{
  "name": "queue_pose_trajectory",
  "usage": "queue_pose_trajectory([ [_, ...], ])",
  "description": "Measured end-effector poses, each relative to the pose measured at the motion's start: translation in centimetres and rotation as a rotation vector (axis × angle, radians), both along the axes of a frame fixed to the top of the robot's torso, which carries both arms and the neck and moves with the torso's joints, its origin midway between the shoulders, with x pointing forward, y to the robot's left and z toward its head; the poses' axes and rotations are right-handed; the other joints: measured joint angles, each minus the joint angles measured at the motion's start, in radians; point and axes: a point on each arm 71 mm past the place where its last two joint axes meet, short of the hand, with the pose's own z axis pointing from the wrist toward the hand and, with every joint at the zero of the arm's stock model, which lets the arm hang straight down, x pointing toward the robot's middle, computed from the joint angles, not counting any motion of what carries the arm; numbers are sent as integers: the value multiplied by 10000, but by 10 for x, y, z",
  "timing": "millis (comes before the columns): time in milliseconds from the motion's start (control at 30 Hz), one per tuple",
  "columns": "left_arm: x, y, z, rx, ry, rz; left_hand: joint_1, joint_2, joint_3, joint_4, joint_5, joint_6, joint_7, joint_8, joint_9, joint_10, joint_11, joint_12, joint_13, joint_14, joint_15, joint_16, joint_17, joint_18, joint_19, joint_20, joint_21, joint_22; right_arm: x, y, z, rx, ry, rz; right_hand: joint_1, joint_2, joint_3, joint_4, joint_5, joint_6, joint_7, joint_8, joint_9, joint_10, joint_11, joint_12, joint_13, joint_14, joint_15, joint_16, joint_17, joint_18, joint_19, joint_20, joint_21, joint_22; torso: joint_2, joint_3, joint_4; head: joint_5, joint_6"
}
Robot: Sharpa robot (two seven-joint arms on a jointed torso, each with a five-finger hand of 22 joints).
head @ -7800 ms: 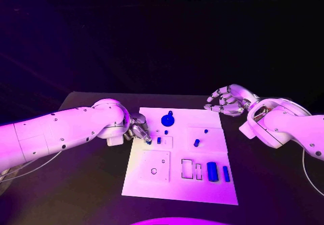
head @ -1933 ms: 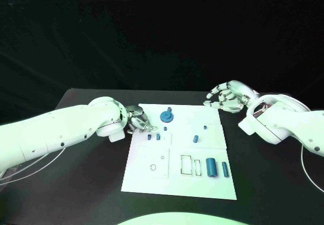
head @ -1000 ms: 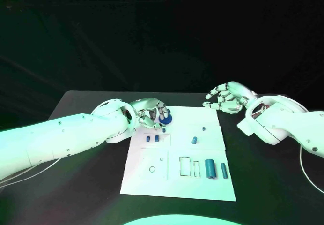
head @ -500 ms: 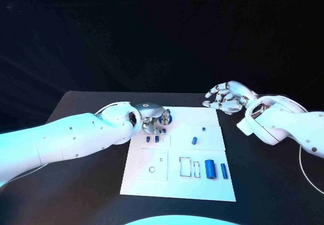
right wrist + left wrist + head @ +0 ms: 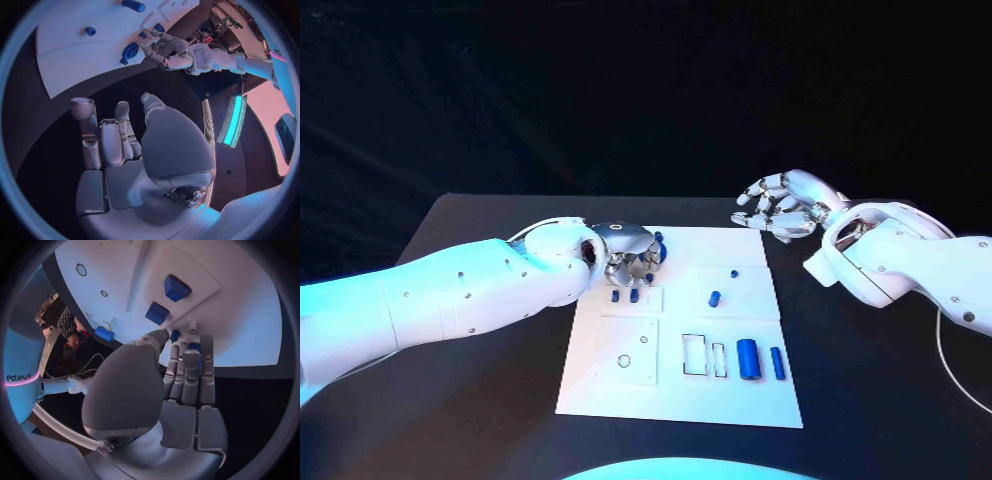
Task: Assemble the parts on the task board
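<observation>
The white task board point(image 5: 678, 400) lies in the middle of the table. My left hand point(image 5: 630, 256) hangs over its far left part, fingers pointing down and spread, right beside a round blue part point(image 5: 658, 246) point(image 5: 130, 51); I see nothing held in it. Two small blue blocks point(image 5: 625, 295) point(image 5: 166, 300) stand just in front of those fingers. A small peg point(image 5: 734, 272), a short piece point(image 5: 715, 298), a thick cylinder point(image 5: 749, 358) and a thin bar point(image 5: 777, 363) lie further right. My right hand point(image 5: 780, 208) point(image 5: 119, 145) hovers off the board's far right corner, empty, fingers apart.
The board carries outlined slots point(image 5: 697, 355) and a raised square plate with a hole point(image 5: 629, 352). Black table point(image 5: 473, 400) lies bare on both sides of the board. My left arm point(image 5: 459, 300) crosses the table's left part.
My left hand has moved from the board's left edge by the two small blocks toward the far edge, beside the round part, and turned its fingers downward. My right hand has stayed put.
</observation>
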Motion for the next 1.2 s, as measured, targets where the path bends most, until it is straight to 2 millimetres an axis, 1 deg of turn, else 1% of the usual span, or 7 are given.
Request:
queue_pose_trajectory([
  [167,1,0,-1,37,9,3,130,51,483,-161,0,363,-30,-168,-224,462,-76,-302,-259,245,-67,250,217,0,32,-106,235,198,0,0,0,12,-8,5,0,0,0,0,0,-1,-1,0,-9,-9,-9,0,-38,0,0,0,-21,-1,0,0,-69,-20,-3,1,0,-1,-1],
  [300,2,-1,-1,51,21,2,129,51,679,-301,0,470,-29,-283,-319,656,-96,-472,-384,368,-118,367,325,-1,32,-106,372,308,0,0,0,18,-7,9,0,0,0,0,0,-1,-1,0,-9,-8,-9,0,-38,0,0,0,-21,-1,0,0,-69,-20,-4,4,5,-8,3],
  [400,2,-2,-1,59,31,-3,129,51,774,-341,0,540,-31,-341,-366,711,-110,-542,-438,404,-84,416,372,-1,33,-107,443,388,0,1,0,24,-5,18,0,0,0,0,0,-1,-2,0,-9,-8,-9,0,-37,0,0,0,-21,-1,0,0,-69,-20,-4,5,5,-12,6],
  [433,3,-2,-1,62,37,-4,129,51,816,-382,0,540,-31,-347,-378,769,-117,-542,-453,443,-122,453,412,-1,70,-143,497,446,0,1,0,27,-3,23,0,0,0,0,0,-1,-2,0,-9,-8,-9,-20,-46,0,0,0,-21,-1,1,0,-68,-20,-4,5,5,-13,6],
  [700,4,-3,-3,118,120,15,128,50,884,-450,0,575,5,-411,-440,811,-75,-697,-540,602,-68,608,623,0,157,-230,717,751,-1,2,0,37,4,41,0,0,26,26,0,-2,-3,0,-8,-7,-9,-41,-73,0,1,-39,-21,-2,1,0,-69,-29,1,4,0,-36,-24],
  [933,5,-2,-4,195,225,47,110,32,952,-519,-38,575,5,-515,-484,811,-75,-912,-627,602,-68,608,555,0,157,-230,758,772,-1,1,0,40,8,40,0,0,26,26,0,-3,-4,39,-8,-7,-8,-40,-83,0,1,-39,-64,-2,1,0,-111,-50,1,3,4,-49,-15],
  [1200,5,-2,-4,228,300,76,74,-4,952,-519,-83,575,4,-573,-495,811,-75,-921,-638,601,-67,675,595,-1,157,-230,829,838,-1,1,0,43,14,44,0,0,25,26,-1,-17,-18,39,-16,-6,-8,-40,-99,0,1,-98,-79,-2,2,0,-111,-62,-8,0,11,-79,-34],
])
